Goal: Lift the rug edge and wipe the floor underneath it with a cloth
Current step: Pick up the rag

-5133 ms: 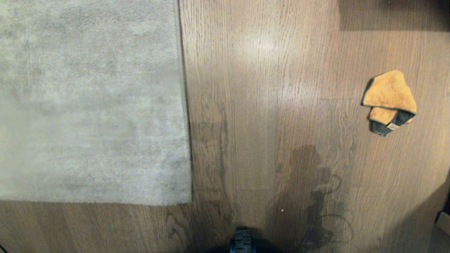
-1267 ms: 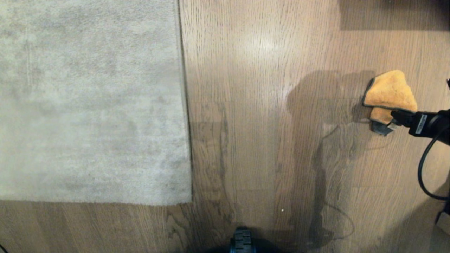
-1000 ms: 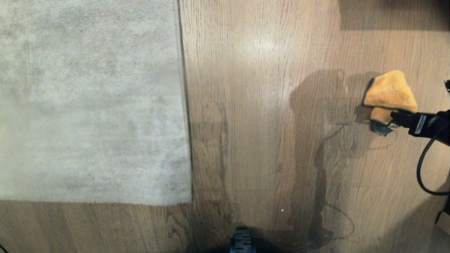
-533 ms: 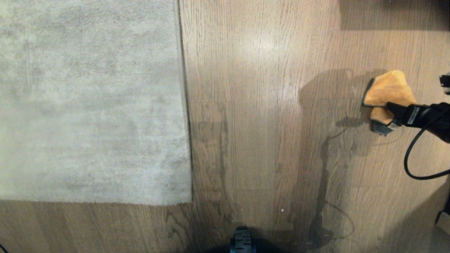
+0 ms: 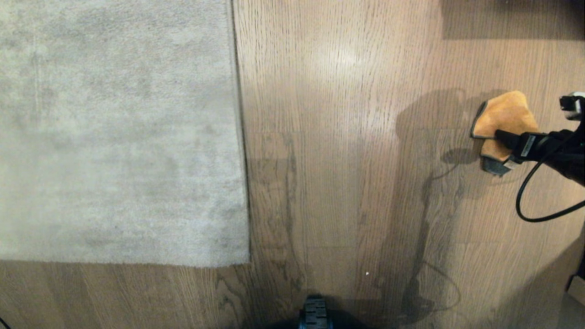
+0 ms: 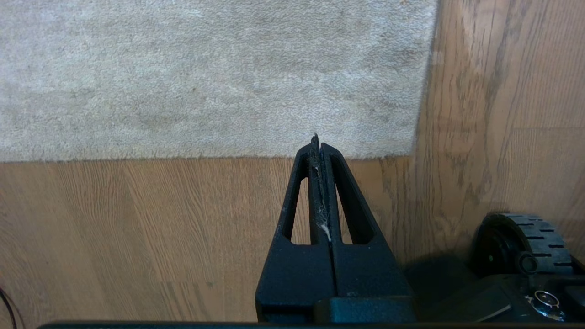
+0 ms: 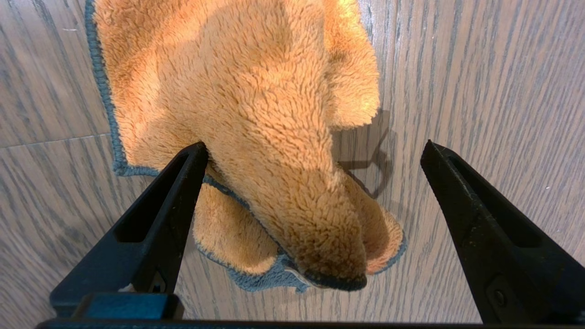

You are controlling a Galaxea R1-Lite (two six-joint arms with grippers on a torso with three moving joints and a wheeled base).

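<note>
The right gripper (image 5: pixel 525 125) has come in from the 3 o'clock side and now hangs spread wide over the cloth (image 5: pixel 502 119), which lies untaken on the floor (image 5: pixel 347 151). The rug edge (image 5: pixel 241 183) at 9 o'clock lies flat, unlifted. The left gripper (image 6: pixel 317 145), pressed shut and empty, hangs near the rug's corner; grasping, lifting and wiping all remain.

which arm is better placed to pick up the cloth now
The right. Its gripper is open right over the cloth, fingers either side of a raised fold. The left gripper is shut, over by the rug edge, away from the cloth.
</note>
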